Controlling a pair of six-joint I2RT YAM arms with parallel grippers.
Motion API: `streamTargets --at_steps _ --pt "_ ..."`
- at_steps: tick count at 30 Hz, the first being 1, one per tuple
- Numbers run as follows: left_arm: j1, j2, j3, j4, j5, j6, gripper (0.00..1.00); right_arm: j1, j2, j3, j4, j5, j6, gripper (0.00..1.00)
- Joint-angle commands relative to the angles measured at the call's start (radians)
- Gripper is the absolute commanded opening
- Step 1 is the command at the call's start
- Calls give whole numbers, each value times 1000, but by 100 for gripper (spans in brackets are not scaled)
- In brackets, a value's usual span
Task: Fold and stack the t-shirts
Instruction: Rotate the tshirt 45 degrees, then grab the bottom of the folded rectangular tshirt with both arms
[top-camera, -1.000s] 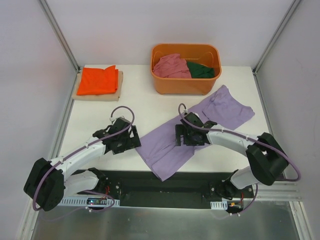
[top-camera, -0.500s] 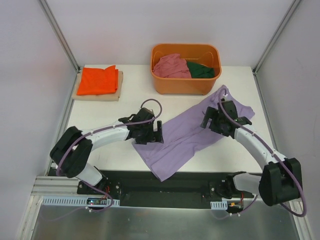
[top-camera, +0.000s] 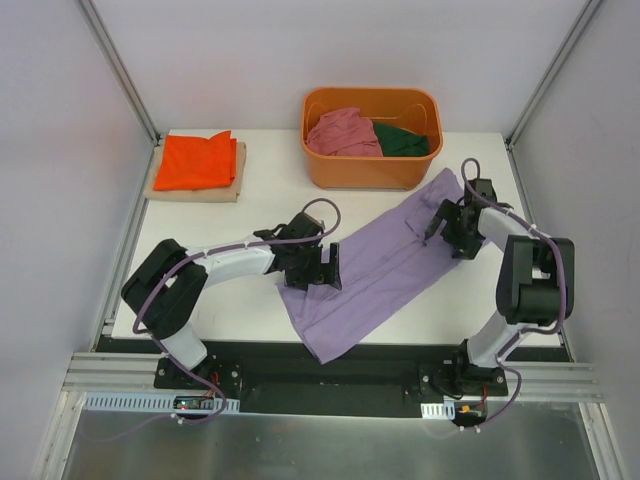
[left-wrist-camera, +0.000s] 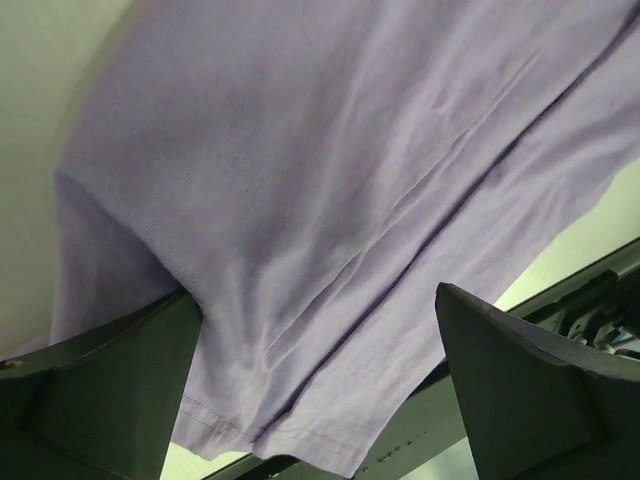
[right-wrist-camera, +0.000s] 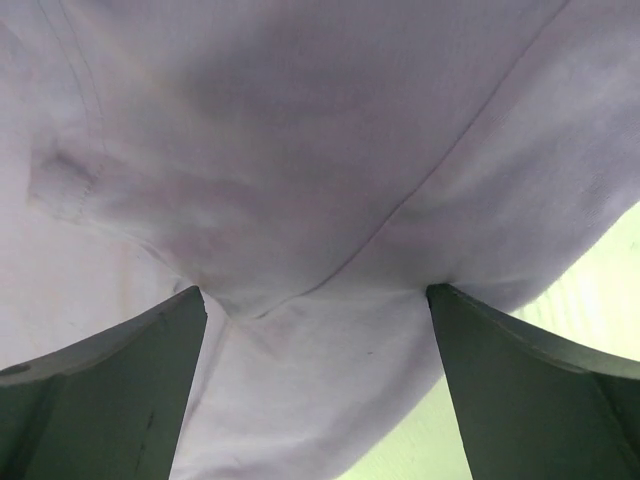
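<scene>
The lavender t-shirt (top-camera: 385, 265) lies diagonally on the table (top-camera: 230, 220), its long axis running from the near edge at centre to the far right. The left gripper (top-camera: 326, 268), fingers spread, sits at the shirt's left edge. The right gripper (top-camera: 446, 232), also spread, hides part of the far end.

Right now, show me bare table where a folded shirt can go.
Bare table lies between the folded orange t-shirt and the orange tub, running forward to the left arm. A smaller patch sits near right, between the lavender t-shirt and the right arm. The middle is crowded: that shirt lies diagonally under left pincer and right pincer.
</scene>
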Motion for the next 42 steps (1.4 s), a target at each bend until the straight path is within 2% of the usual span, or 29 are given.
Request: streamTargets --at_steps 1,8,17,24,28,32,35,37,39,42 --pt "-23 36 59 -5 62 22 99 -53 98 120 -19 -7 -16 96" --pt "-75 109 164 -7 101 -8 99 -171 239 305 -82 5 -9 96" --pt "-138 306 408 -7 193 -19 99 -226 382 537 -174 26 -17 96" --pt "-145 271 439 -63 58 22 99 -228 367 546 -145 36 -34 96" --pt "-144 183 388 -80 -5 33 99 -211 263 536 -183 25 -75 96" --pt "-145 67 285 -92 -83 38 99 -101 41 441 -275 180 -152 96" --pt "-141 -36 155 -106 -174 15 99 28 -166 246 -281 251 -128 96" --pt "-125 -90 78 -109 -197 -21 99 158 -288 76 -284 225 -111 96" --pt "-109 -127 23 -109 -204 -42 99 293 -403 -38 -310 216 -65 98" --pt "-96 -145 -17 -109 -214 -59 97 558 -516 -158 -367 223 -7 99"
